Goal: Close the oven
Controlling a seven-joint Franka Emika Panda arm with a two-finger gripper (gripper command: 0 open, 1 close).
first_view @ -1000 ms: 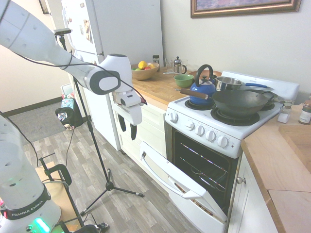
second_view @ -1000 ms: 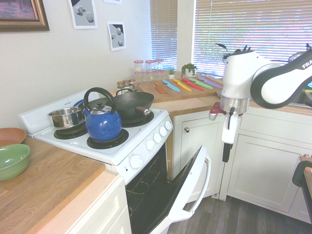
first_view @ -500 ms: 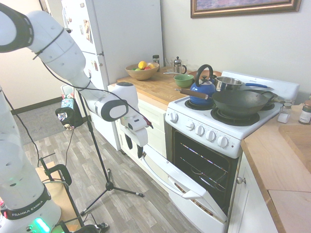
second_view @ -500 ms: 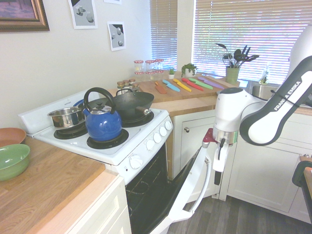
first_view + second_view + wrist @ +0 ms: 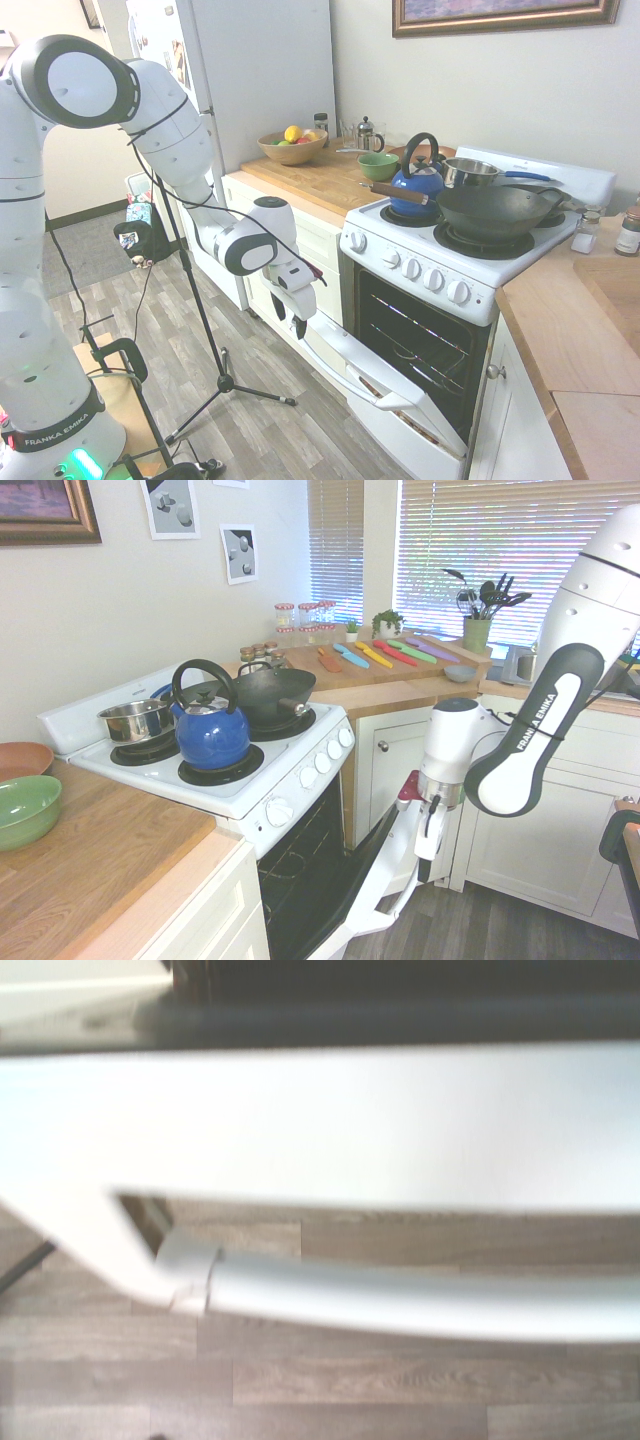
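I see a blue kettle [image 5: 417, 182], a wok [image 5: 495, 211] and a fruit bowl [image 5: 292, 146], all above gripper height.

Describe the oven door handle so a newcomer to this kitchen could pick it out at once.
Find the white freestanding electric range between the wooden countertops, with a blue kettle on top. Below its row of knobs, the white drop-down door hangs partly open. The handle is the white bar along the door's top edge, unlike the small round knobs on the neighbouring cabinets; the gripper is beside it.
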